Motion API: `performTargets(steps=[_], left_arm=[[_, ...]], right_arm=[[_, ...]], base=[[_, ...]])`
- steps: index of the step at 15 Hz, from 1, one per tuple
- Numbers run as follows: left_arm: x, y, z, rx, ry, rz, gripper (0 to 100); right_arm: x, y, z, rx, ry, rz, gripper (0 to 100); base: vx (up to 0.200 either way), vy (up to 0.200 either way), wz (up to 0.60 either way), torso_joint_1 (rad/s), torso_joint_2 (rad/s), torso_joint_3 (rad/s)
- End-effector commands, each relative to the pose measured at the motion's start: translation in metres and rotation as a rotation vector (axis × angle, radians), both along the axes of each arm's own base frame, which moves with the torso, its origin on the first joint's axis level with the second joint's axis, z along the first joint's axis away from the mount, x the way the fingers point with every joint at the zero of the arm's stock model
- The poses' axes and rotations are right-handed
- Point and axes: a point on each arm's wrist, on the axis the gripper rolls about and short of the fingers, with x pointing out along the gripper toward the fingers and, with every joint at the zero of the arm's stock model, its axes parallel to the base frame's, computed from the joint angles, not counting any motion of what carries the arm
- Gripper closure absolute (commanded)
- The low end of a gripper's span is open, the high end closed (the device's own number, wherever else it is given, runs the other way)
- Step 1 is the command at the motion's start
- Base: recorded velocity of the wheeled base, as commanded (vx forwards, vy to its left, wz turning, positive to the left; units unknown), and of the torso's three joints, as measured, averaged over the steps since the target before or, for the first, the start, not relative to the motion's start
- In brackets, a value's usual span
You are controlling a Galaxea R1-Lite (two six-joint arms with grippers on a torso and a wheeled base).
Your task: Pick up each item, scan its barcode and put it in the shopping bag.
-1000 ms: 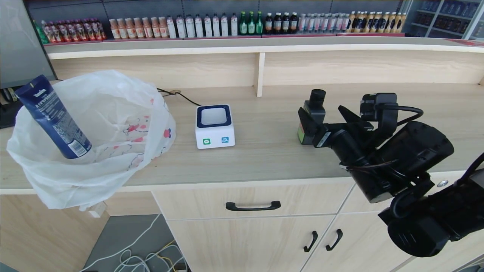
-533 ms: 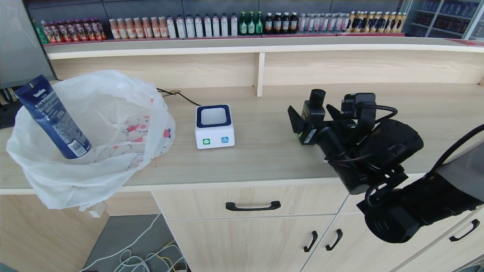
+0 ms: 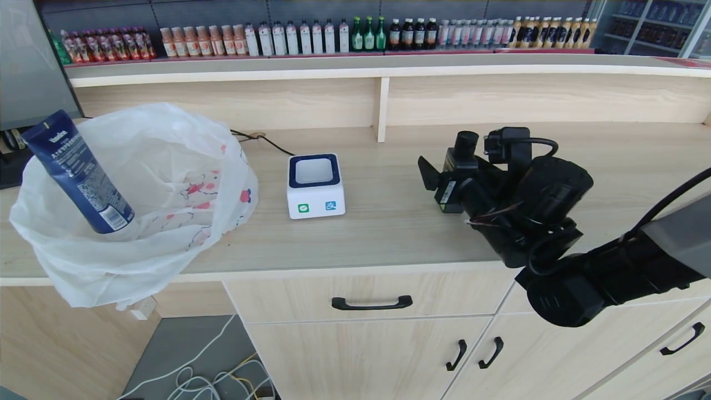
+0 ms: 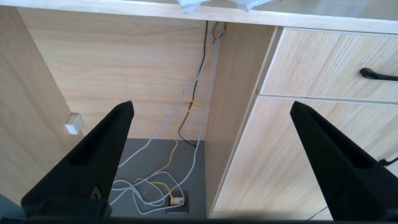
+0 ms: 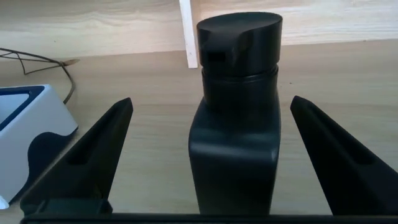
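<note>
The right gripper (image 5: 211, 112) stood wide open, its fingers on either side of an upright black bottle (image 3: 464, 145) on the counter (image 3: 389, 239), apparently not touching it. Closing off-centre, or with one finger landing first, could tip or shove the tall, narrow bottle. A grip over its label might hide the barcode. To the gripper's left sat the white scanner (image 3: 315, 186). Farther that way, well apart, the shopping bag (image 3: 166, 139) held a dark blue tube (image 3: 78, 172), standing tilted.
</note>
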Motion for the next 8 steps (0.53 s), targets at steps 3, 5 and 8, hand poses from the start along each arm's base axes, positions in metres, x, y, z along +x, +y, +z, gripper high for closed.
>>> performTargets(steps=[3, 5, 8], left_arm=[[0.0, 0.0, 0.0, 0.0, 0.0, 0.0, 0], [0.0, 0.0, 0.0, 0.0, 0.0, 0.0, 0], [0.0, 0.0, 0.0, 0.0, 0.0, -0.002, 0]], right_arm=[[0.007, -0.003, -0.003, -0.005, 0.011, -0.014, 0], [0.009, -0.004, -0.006, 0.003, 0.021, -0.016, 0], [0.014, -0.007, -0.014, 0.001, 0.039, -0.028, 0]], base=[[0.0, 0.0, 0.0, 0.0, 0.0, 0.0], [0.0, 0.0, 0.0, 0.0, 0.0, 0.0], [0.0, 0.0, 0.0, 0.0, 0.0, 0.0]])
